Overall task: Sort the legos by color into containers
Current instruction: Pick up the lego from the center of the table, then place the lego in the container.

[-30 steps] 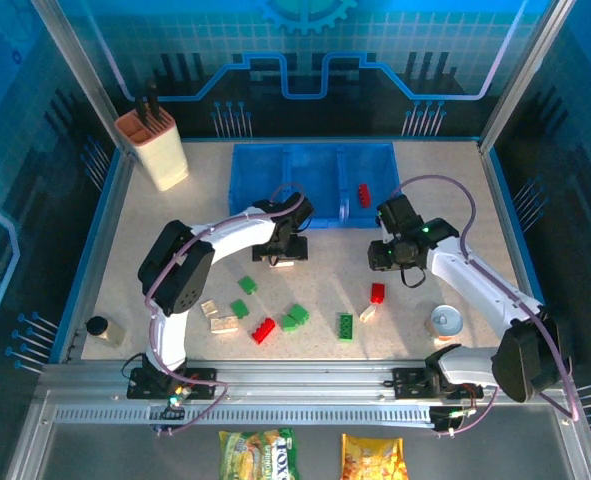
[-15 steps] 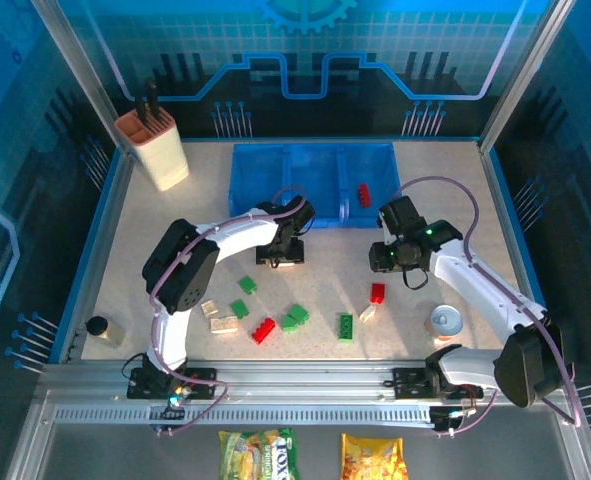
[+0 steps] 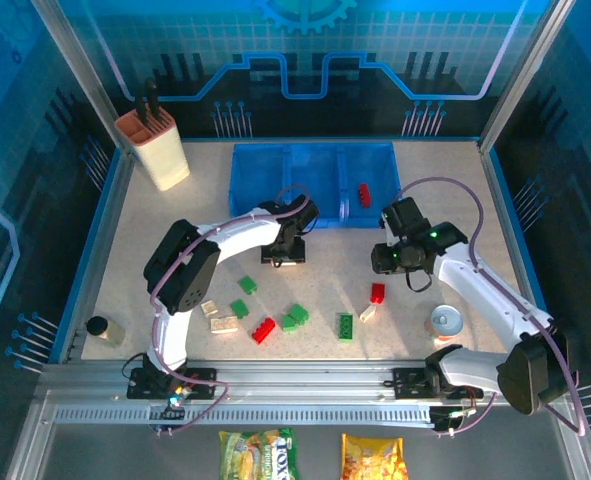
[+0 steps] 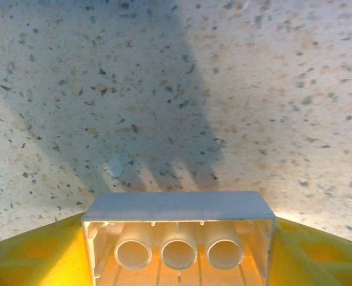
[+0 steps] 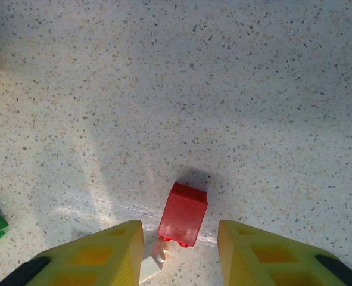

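Observation:
In the left wrist view a cream lego [image 4: 178, 232] sits hollow side up between my yellow fingers [image 4: 33, 256], which press both its ends. From above, my left gripper [image 3: 283, 250] is just in front of the blue containers [image 3: 265, 175]. My right gripper [image 5: 180, 250] is open and hangs over a red lego [image 5: 183, 214], with a gap on each side. A small cream lego [image 5: 152, 265] lies beside its left finger. In the top view the right gripper [image 3: 387, 260] is above that red lego [image 3: 377, 292]. One red lego [image 3: 363, 192] lies in the right bin.
Loose legos lie near the front: green ones [image 3: 295, 317] [image 3: 346, 326] [image 3: 247, 285], a red one [image 3: 264, 330] and cream ones [image 3: 224, 323]. A tin can [image 3: 444, 321] stands at the front right. A knife block [image 3: 155, 148] is at the back left and a small jar [image 3: 98, 326] at the front left.
My left gripper's jaws have closed in on the cream lego and it has shifted slightly right. The right gripper has drifted a little to the right.

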You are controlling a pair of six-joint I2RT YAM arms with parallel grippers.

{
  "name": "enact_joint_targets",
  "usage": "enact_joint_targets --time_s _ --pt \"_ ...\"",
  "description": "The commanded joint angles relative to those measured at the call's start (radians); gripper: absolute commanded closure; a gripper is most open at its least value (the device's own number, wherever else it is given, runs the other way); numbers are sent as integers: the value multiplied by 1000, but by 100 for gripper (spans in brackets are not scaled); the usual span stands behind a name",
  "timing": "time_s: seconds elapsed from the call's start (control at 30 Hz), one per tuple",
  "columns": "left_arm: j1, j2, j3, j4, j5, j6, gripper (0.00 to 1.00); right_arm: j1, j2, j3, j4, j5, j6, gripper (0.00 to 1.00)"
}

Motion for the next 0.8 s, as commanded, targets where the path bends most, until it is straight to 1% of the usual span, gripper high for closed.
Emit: enact_joint_targets --time_s 0.0,0.37,0.57,0.67,0.77 --pt "-19 -33 72 -39 -1 3 41 -20 -28 12 -35 12 -18 61" --pt "-35 4 278 -70 -47 16 40 -31 -76 4 -76 24 -18 60" --pt "-34 92 430 -56 -75 24 41 -34 -98 -6 -93 31 -15 60" --pt "-35 144 517 -72 -86 34 41 -35 -108 -12 -96 38 -15 60" --pt "-32 177 590 -102 -124 51 42 -38 -112 -16 -100 39 -15 60"
